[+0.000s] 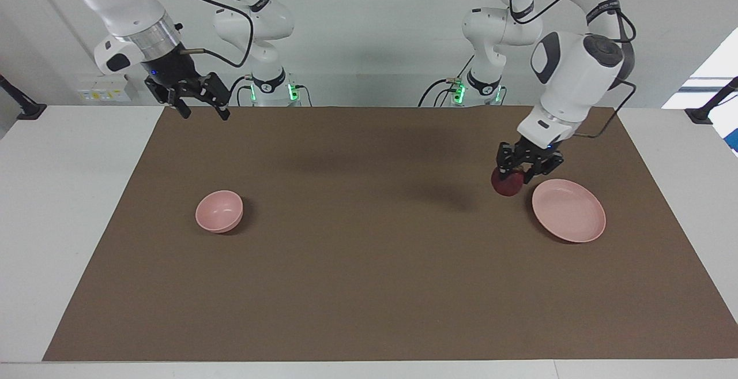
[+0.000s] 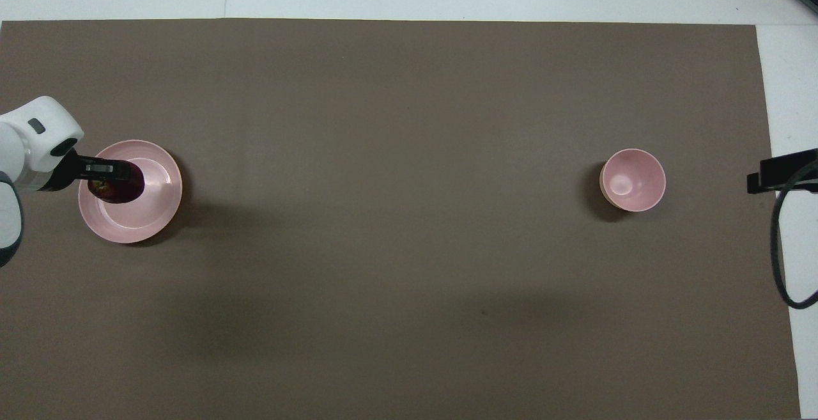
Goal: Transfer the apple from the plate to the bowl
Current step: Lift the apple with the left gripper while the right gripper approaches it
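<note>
One small round dark red apple (image 1: 507, 183), one flat, shallow round pale pink matte plate (image 1: 569, 210), and one small, deep round pale pink matte bowl (image 1: 219, 211) make up the things here. They share one wide brown mat (image 1: 369, 263), smooth and dull, which covers most of the white counter (image 1: 69, 194). Two white robot arms work above it.

The apple has a glossy skin with a yellowish patch at its top, seen in the overhead view (image 2: 116, 188). It hangs in the air, clamped from above between the black fingers of the left claw (image 1: 527, 167). In the facing view it is lifted clear of the plate, by the plate's rim on the side toward the bowl. The overhead view shows it over the plate (image 2: 153, 215), and shows the left claw (image 2: 105, 174) above it.

The plate sits at the left arm's end of the counter, its surface bare, smooth and even, with a low raised rim. The bowl (image 2: 632, 179) stands upright and well apart from it, toward the right arm's end, with steep curved walls and nothing inside.

The right claw (image 1: 197, 107) hangs above the bowl's end of the mat with its two dark fingers spread apart, holding nothing.
</note>
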